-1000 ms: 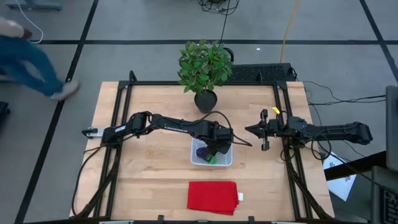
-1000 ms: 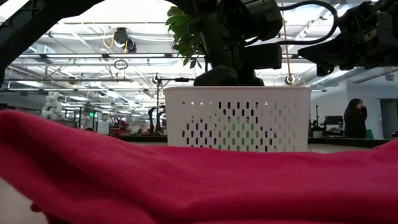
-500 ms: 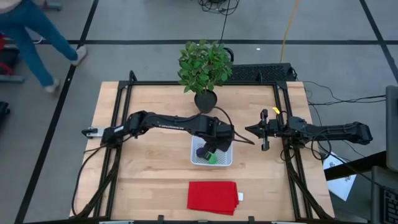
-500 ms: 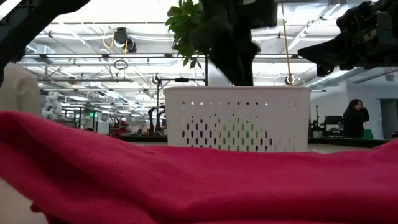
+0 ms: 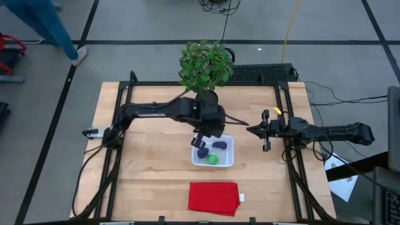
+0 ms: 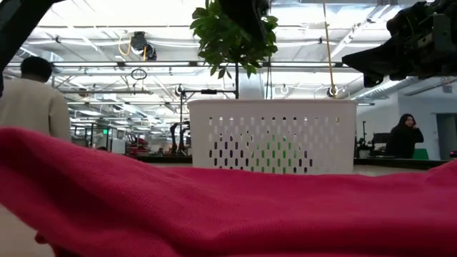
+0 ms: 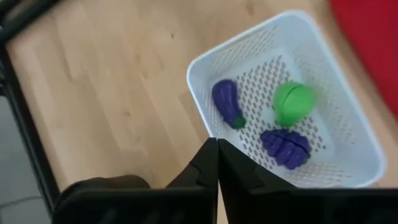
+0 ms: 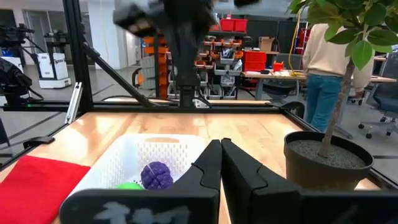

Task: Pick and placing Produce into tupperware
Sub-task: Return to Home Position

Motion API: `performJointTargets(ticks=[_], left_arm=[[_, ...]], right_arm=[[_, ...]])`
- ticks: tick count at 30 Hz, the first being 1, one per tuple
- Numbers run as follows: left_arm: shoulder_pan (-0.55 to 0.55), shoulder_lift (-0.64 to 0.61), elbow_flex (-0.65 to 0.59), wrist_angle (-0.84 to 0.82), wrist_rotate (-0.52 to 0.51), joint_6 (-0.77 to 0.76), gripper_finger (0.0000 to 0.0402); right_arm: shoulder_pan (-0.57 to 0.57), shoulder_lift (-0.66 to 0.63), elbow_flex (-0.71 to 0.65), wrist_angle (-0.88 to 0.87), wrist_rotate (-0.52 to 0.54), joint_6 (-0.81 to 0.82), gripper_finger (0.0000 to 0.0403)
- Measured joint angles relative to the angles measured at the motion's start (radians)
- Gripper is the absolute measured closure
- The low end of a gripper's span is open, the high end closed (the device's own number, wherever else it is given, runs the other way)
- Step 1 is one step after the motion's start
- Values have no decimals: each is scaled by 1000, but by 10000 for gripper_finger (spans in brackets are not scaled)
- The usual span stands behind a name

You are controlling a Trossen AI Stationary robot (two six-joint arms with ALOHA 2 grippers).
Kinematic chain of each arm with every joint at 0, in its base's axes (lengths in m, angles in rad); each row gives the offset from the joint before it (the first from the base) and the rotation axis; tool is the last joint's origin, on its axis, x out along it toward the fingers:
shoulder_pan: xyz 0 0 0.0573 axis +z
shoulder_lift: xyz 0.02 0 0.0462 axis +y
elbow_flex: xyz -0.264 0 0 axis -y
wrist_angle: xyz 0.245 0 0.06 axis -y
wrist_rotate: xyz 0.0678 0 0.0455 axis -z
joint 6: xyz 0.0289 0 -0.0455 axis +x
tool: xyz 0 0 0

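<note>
The produce (image 5: 213, 159) is all inside the tupperware (image 5: 232, 153) as I watch from my station: three small pieces lying on its perforated bottom. In my left wrist view the purple eggplant (image 7: 227, 102) lies close to one wall. The green pear (image 7: 293, 104) sits beside it toward the middle, and the purple grapes (image 7: 285, 146) rest just beside the pear. None is stacked on another. The tupperware stands upright on the counter (image 5: 144, 169).

My left hand (image 5: 200, 139) hangs above the tupperware's far-left corner, clear of the rim. Its two fingers (image 7: 205, 171) are pressed together with nothing between them. My right hand (image 5: 251, 130) waits off the tupperware's right side, near but apart from it and pointing toward it, with its fingers together too and empty.

A red cloth (image 5: 214, 197) lies flat on the near side of the tupperware, not touching it, and a potted plant (image 5: 205, 65) stands on the far side. Through the low view I see a person (image 6: 39, 107) in a light top, well behind the tupperware, out in the room
</note>
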Motion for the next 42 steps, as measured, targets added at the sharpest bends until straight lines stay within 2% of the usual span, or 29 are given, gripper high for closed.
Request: performJointTargets(ticks=[10,15,18,22,31,34,37,42], left_arm=[[-39,-167,-8,1,7,0,401],[-62,-286,-114,69,-52,-9,401],[-60,-370,-236,124,-78,-12,401],[-47,-516,-453,278,-66,-16,401],[92,-787,-988,787,215,-79,402],[130,-838,-1104,904,238,-117,402],[136,-903,-1173,943,231,-119,402],[89,-1103,-1296,963,207,-105,402]], right_arm=[[0,0,0,3,0,1,403],[0,0,0,4,0,1,403],[0,0,0,8,0,7,403],[0,1,0,12,0,12,403],[0,1,0,16,0,19,403],[0,0,0,30,0,39,403],[0,-6,0,42,0,51,403],[0,-21,0,42,0,75,403]])
